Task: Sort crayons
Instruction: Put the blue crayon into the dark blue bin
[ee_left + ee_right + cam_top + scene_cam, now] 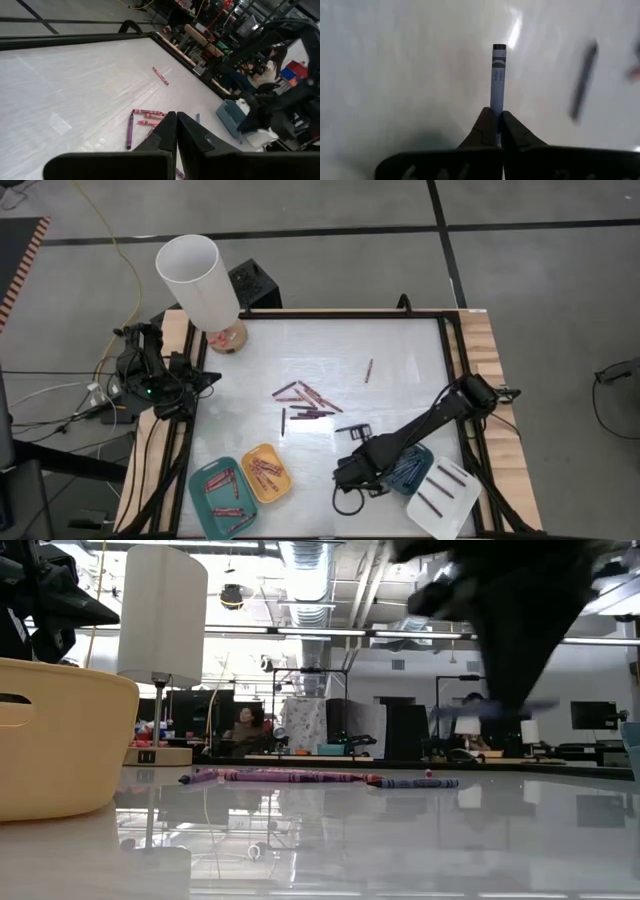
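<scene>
The right gripper has its jaws clamped on one dark blue crayon, pinched near its middle so the stick lies level across the jaw tips, its long axis square to the gripper's reach. In the high view that gripper hangs over the table's near-right part, between the loose pile at the table's middle and the blue tray toward the near right corner. The step in hand looks like the carry after a pick. The next move, I judge, calls for swinging toward the near right corner until the crayon is over the blue tray, then parting the jaws so it drops in. The pile's crayons lie flat, mostly along the table's left-right line, and one stray lies apart toward the far edge. The teal tray and yellow tray at the near left hold reddish sticks; the white tray holds a few dark ones. The left gripper waits at the left edge, jaws together on nothing.
</scene>
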Controlling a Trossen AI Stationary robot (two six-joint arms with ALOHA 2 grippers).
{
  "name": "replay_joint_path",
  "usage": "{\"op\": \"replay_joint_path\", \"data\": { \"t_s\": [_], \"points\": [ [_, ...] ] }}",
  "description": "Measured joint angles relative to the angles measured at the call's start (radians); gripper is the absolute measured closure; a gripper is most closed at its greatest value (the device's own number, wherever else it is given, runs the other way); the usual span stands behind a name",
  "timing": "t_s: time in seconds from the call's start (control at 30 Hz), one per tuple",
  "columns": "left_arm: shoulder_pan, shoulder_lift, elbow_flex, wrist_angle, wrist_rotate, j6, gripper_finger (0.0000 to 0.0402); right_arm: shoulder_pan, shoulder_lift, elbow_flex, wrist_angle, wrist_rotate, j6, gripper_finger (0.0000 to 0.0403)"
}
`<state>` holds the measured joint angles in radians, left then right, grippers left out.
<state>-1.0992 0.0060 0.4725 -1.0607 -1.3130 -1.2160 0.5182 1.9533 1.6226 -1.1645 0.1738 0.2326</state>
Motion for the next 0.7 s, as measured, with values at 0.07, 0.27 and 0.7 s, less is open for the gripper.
{"op": "replay_joint_path", "data": {
  "t_s": [0.07, 0.27, 0.7],
  "points": [
    [0.0, 0.0, 0.0, 0.0, 0.003, 0.0, 0.0401, 0.013, -0.003, 0.037, -0.141, 0.0, 0.004, 0.04],
    [0.0, 0.0, 0.0, -0.003, 0.009, 0.0, 0.0401, 0.088, -0.038, 0.049, -0.407, -0.026, 0.061, 0.0401],
    [0.0, 0.0, 0.0, -0.008, -0.005, 0.007, 0.0401, 0.235, -0.222, -0.195, -0.33, -0.049, 0.241, 0.0401]
  ]
}}
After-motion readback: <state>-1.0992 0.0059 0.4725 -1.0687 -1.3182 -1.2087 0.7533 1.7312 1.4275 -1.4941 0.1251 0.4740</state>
